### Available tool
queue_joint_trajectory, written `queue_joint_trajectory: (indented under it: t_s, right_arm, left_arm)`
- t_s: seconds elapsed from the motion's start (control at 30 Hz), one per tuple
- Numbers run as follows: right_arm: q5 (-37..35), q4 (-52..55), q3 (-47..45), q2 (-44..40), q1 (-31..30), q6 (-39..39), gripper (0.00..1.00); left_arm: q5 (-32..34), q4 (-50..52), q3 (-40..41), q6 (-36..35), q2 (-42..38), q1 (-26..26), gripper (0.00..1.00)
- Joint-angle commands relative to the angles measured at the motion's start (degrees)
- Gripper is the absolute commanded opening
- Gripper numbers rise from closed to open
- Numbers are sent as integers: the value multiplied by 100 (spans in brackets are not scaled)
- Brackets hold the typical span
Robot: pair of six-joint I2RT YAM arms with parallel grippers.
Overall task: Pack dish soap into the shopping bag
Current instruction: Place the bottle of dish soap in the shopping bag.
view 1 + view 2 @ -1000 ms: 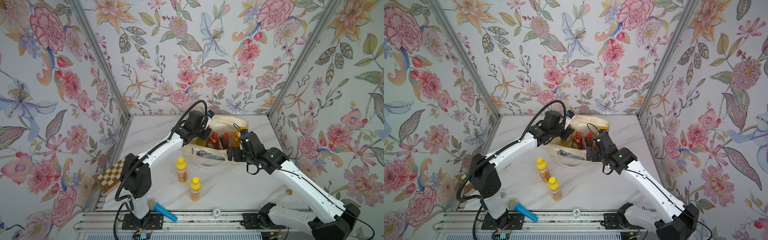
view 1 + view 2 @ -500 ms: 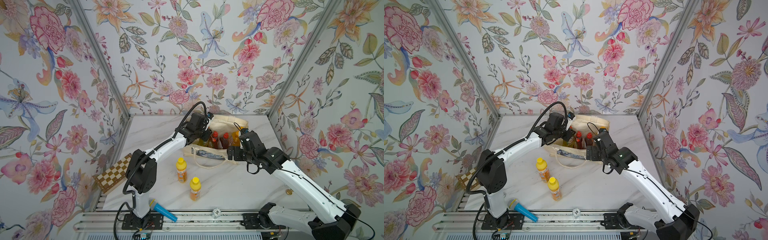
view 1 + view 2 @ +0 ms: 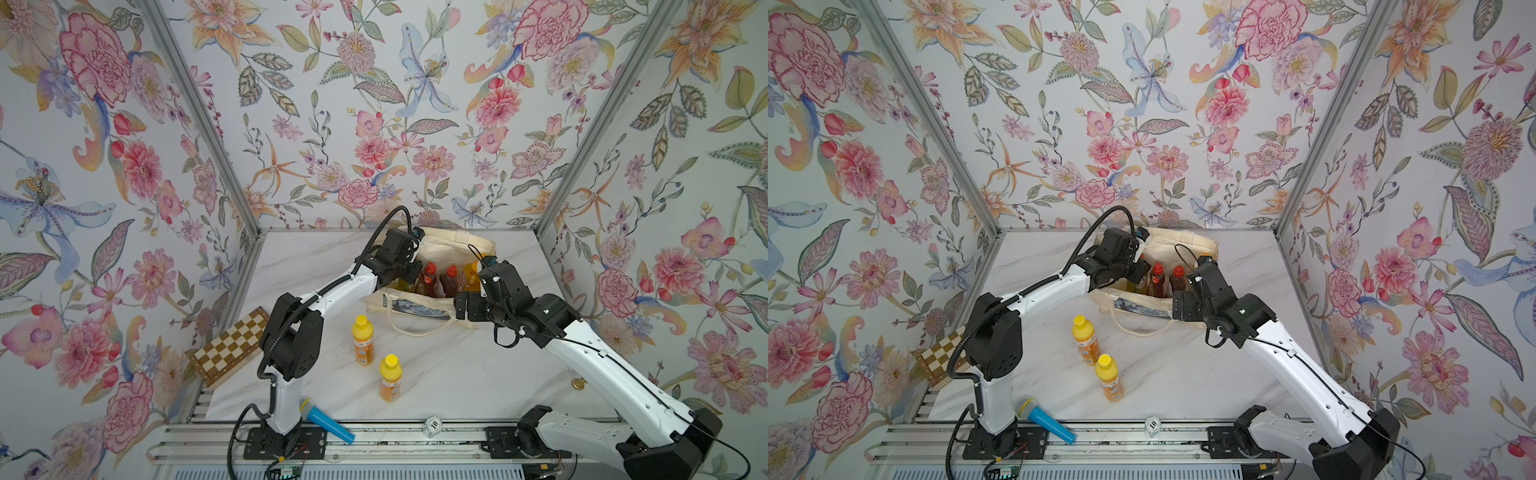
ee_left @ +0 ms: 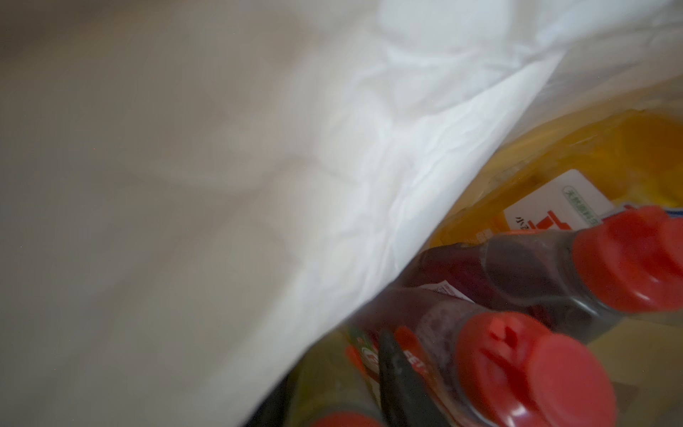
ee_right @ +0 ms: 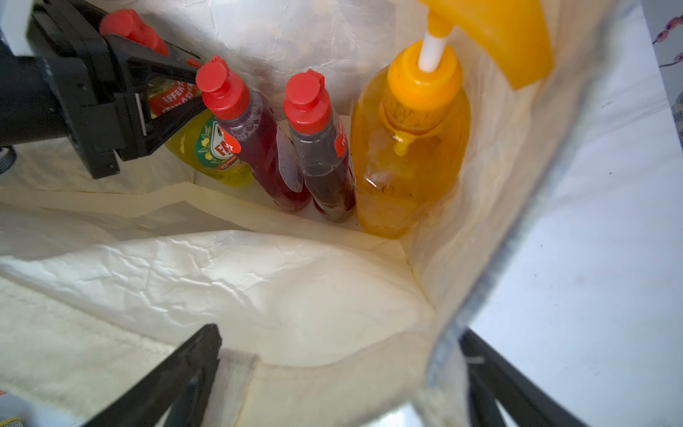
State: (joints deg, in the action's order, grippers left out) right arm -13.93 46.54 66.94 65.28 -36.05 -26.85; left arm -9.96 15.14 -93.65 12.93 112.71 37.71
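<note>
The left pincer (image 5: 197, 87) is clamped on the neck of the slim yellow-green bottle (image 5: 210, 151), which stands inside the shopping bag (image 5: 258, 288) at one end of a row. Next to it stand two dark red bottles (image 5: 258, 148), then the big orange pump bottle (image 5: 410, 148). The right pincer (image 5: 342, 334) is spread wide, its fingers on either side of the bag's rim. Outside the bag, two yellow-capped orange bottles (image 3: 363, 340) stand upright on the marble surface (image 3: 478, 374), near the bag's printed front.
</note>
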Motion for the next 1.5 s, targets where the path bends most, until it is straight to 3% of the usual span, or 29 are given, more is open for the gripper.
queue_joint_trajectory:
  t_s: [0.0, 0.53, 0.67, 0.73, 0.93, 1.47]
  right_arm:
    - [-57, 82, 163, 38, -65, 86, 99]
    - [-66, 74, 121, 43, -77, 74, 99]
    - [-66, 71, 127, 47, -73, 75, 99]
    - [-66, 68, 112, 53, -77, 75, 99]
    - [-74, 48, 117, 54, -77, 84, 99]
    - [-74, 32, 110, 80, -75, 101, 99]
  left_arm:
    - [-16, -745, -300, 218, -60, -9, 0]
    - [83, -1086, 118, 565, 102, 17, 0]
    - [46, -1100, 116, 630, 134, 27, 13]
    - [79, -1087, 110, 633, 115, 27, 25]
    - [261, -1050, 84, 580, 28, 34, 48]
    - [609, -819, -22, 443, -261, 52, 49]
